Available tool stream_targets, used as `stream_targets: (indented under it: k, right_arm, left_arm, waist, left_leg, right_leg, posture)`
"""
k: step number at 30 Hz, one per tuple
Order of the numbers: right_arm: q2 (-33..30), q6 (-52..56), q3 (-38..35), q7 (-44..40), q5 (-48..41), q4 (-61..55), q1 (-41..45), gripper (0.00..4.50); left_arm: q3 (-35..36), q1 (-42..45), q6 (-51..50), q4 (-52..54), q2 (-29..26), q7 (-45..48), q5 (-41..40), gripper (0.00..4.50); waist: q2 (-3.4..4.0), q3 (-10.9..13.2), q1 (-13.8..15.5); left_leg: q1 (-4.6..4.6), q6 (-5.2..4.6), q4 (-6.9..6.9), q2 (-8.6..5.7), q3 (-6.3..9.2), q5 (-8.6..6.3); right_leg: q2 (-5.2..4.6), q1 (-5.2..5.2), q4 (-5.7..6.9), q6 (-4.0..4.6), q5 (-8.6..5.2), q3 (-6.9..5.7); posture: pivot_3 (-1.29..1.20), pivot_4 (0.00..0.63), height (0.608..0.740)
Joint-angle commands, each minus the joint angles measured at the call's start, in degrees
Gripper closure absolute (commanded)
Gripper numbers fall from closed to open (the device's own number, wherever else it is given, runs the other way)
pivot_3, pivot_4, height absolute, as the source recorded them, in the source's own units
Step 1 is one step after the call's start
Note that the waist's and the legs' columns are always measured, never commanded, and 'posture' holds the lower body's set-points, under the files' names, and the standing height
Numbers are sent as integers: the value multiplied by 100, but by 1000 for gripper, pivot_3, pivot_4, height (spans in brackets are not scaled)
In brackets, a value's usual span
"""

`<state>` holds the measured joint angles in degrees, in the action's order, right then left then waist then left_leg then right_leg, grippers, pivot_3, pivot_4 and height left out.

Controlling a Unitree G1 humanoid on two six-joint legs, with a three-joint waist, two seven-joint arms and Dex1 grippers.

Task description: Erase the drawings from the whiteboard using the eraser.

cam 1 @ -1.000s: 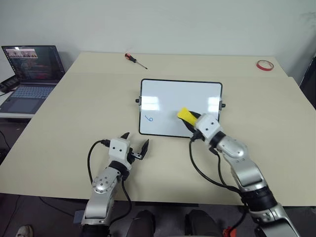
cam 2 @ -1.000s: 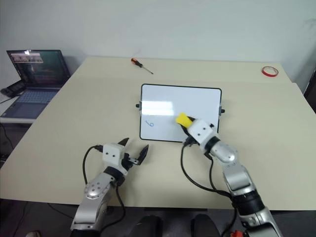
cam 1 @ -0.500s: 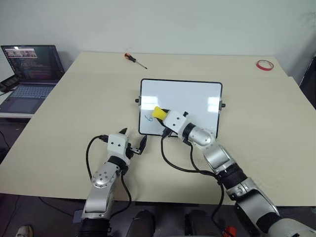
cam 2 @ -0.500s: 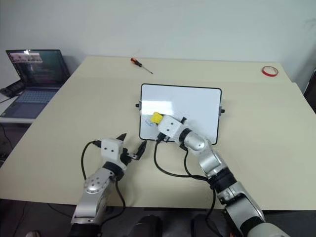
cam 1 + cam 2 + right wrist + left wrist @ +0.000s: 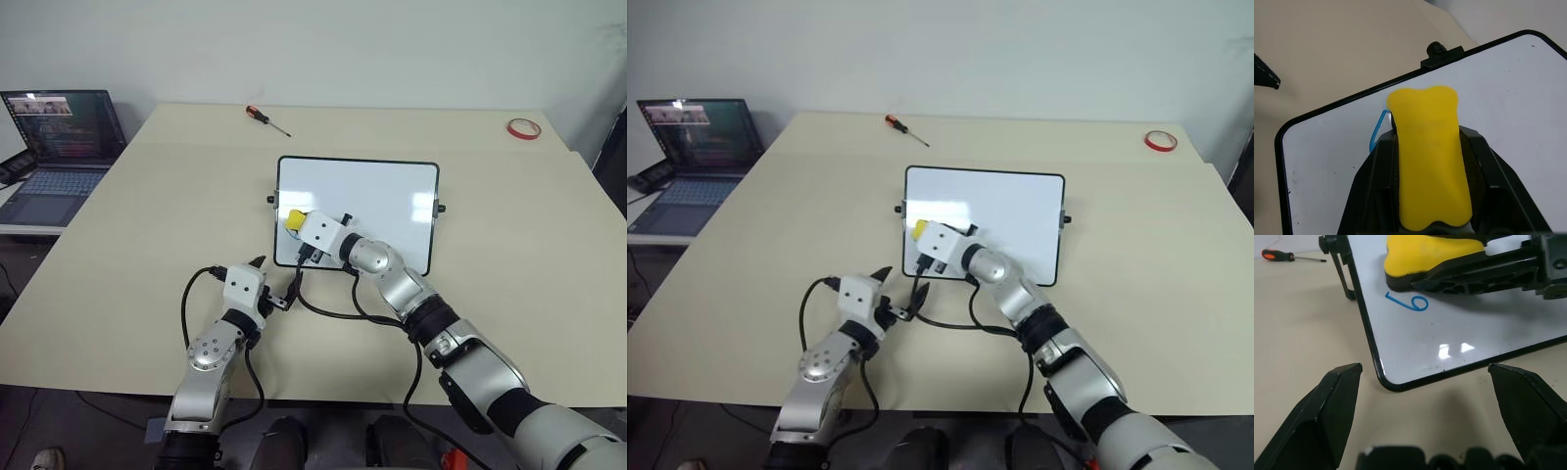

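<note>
The right pincer (image 5: pixel 297 221) pinches the yellow eraser (image 5: pixel 291 217) over the whiteboard (image 5: pixel 382 196) near its left edge, beside a blue loop drawing (image 5: pixel 1413 302) that the eraser partly hides in the right wrist view. The left pincer (image 5: pixel 274 286) hangs spread above the bench (image 5: pixel 147 215) just before the board's near-left corner.

From the head we look forward and down over the table (image 5: pixel 147 215), both eyes sharing the whole whiteboard (image 5: pixel 382 196). Our left wrist camera sits low, close before the board's near corner. Our right wrist camera looks from just above, near that same corner.
</note>
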<state>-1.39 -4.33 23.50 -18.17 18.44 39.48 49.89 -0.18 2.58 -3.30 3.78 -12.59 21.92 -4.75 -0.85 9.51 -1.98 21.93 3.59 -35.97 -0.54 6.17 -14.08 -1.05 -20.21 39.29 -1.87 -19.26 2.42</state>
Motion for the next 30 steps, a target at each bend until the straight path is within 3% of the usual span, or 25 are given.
stream_targets:
  k: [1, 13, 23, 30]
  right_arm:
    - [23, -28, -172, 123, -19, 150, 228, 3223]
    - [-256, 319, 462, -825, 344, -241, -418, 3223]
    - [-425, 619, -208, 241, 292, -307, -230, 3223]
    - [-688, 703, 80, -30, 479, -732, -686, 3223]
  left_arm:
    - [-43, 68, 30, 242, -21, 14, -40, 0]
    - [-7, 178, 12, 189, -55, 4, -64, 0]
    - [-63, 262, 27, 91, -25, 49, -79, 0]
    - [-69, 370, 68, -61, -66, 195, -102, 0]
  waist:
    - [0, 0, 1]
    - [1, -1, 4]
    - [1, -1, 51]
    - [0, -2, 66]
  left_leg:
    - [0, 0, 0, 0, 0, 0]
    - [-6, 0, -2, 0, -1, 0]
    - [-8, 3, -7, -5, 9, 3]
    - [-8, 3, -7, -11, 14, 4]
  right_leg:
    - [0, -1, 2, 0, 0, 0]
    - [0, 1, 10, 0, 0, 2]
    - [-2, 3, 25, 0, 0, -1]
    - [-5, 7, 24, 0, 0, -2]
  posture:
    - [0, 150, 740]
    - [0, 150, 740]
    - [0, 150, 740]
    - [0, 150, 740]
